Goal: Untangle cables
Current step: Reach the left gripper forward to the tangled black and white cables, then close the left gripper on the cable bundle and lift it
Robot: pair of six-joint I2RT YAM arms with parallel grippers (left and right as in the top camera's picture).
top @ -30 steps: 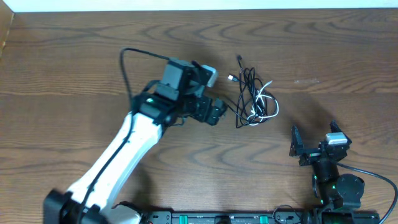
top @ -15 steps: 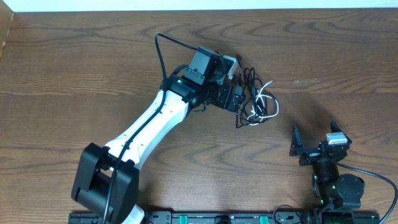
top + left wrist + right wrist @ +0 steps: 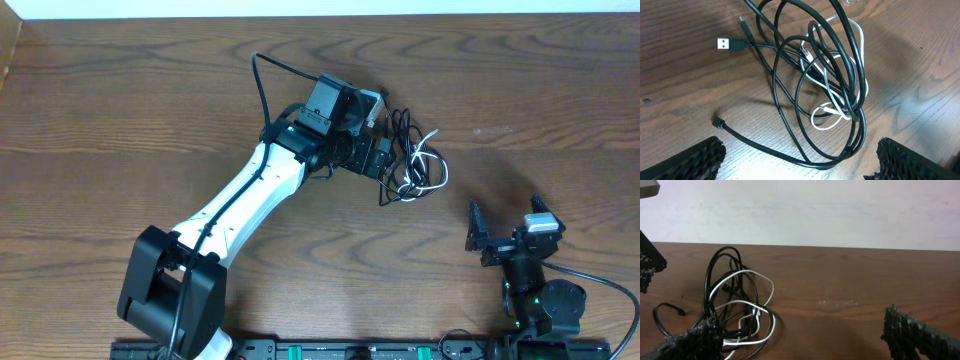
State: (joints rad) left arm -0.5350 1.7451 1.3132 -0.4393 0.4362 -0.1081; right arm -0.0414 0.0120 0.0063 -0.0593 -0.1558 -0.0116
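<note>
The cables [image 3: 412, 165] lie in one tangled bundle on the wooden table, right of centre: several black loops and one white cord. My left gripper [image 3: 385, 160] is open at the bundle's left edge. In the left wrist view its fingers [image 3: 800, 165] straddle the lowest black loop, with the tangle [image 3: 840, 85] just ahead, a USB plug [image 3: 730, 44] at upper left and a small plug end [image 3: 717, 121] near the left finger. My right gripper [image 3: 505, 228] is open and empty, near the front right, apart from the bundle. The right wrist view shows its fingers [image 3: 805, 340] and the cables [image 3: 740, 302] at left.
The brown wooden table [image 3: 120, 100] runs to a pale wall at the back [image 3: 800, 210]. The left arm's own thicker black cable [image 3: 262, 80] arcs above its wrist. The arm bases stand along the front edge [image 3: 350, 350].
Over the last second my left arm swung right and forward until its gripper reached the cable bundle. In the last half second it has hardly moved. The right arm is still.
</note>
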